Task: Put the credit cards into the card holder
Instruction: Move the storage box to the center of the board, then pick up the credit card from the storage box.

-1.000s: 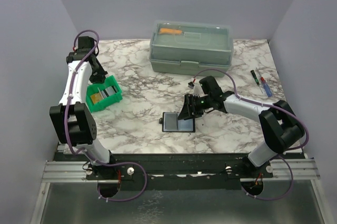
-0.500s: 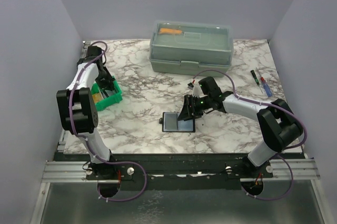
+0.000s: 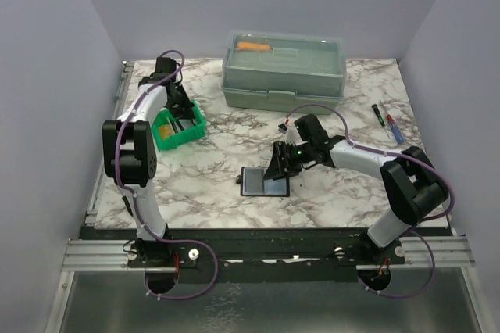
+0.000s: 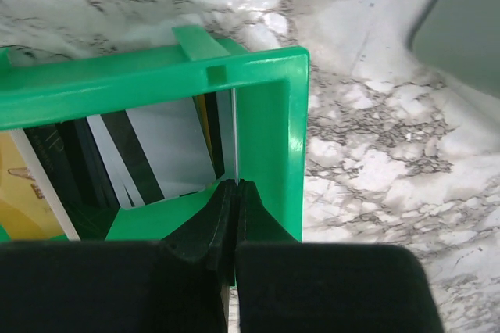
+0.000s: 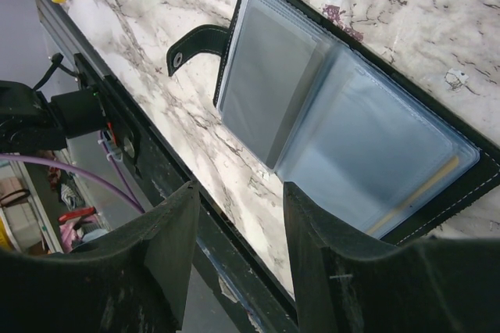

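The credit cards point(image 4: 156, 145) stood on edge in the green bin point(image 4: 266, 67), grey ones and a yellow one. My left jaws were pinched tight on one thin card point(image 4: 233, 137) right by the bin's wall. The card holder point(image 5: 344, 153) lay open on the desk point(image 3: 219, 153), well apart from the bin, with its clear pockets facing up and its strap point(image 5: 195, 40) flopped out to one side. My right jaws hung over it, partly open, with nothing between them. I judged the step was to lift that card out. To do it well, I should pull it straight up so it would not catch on the green wall. I should keep my pinch firm so the card would not slip or twist, then carry it over to the pockets. I could read no words on any card; the yellow one had a small brown mark, too blurry to tell. Behind sat a grey-green box point(image 3: 283, 71), and a pen and a screwdriver lay off to the right.
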{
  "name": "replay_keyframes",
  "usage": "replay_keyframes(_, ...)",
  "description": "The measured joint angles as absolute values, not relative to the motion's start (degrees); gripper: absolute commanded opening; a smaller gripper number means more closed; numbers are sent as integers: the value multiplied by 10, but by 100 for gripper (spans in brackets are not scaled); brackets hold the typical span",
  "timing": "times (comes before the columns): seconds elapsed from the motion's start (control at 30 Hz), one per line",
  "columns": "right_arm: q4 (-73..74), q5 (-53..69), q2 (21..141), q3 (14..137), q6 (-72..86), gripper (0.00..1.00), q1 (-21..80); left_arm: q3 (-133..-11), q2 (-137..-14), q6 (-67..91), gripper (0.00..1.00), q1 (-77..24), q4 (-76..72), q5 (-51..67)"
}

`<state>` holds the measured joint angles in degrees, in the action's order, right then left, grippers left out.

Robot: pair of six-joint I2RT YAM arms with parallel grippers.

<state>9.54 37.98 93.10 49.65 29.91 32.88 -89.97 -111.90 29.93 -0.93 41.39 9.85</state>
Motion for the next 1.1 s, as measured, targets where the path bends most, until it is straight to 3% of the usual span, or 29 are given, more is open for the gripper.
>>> replay_keyframes(0.27,96,380,931,496,299,50,329,-910,-1108,285,0,-23,409,104)
replay_keyframes(0.5,106,370,938,530,299,53,329,-889,-1024,267,0,19,403,128)
replay_keyframes(0.73,74,369,950,629,339,60,331,-819,-949,289,0,79,334,284)
replay_keyframes(1.1,-172,432,1067,754,495,61,333,-712,-839,365,0,93,179,507)
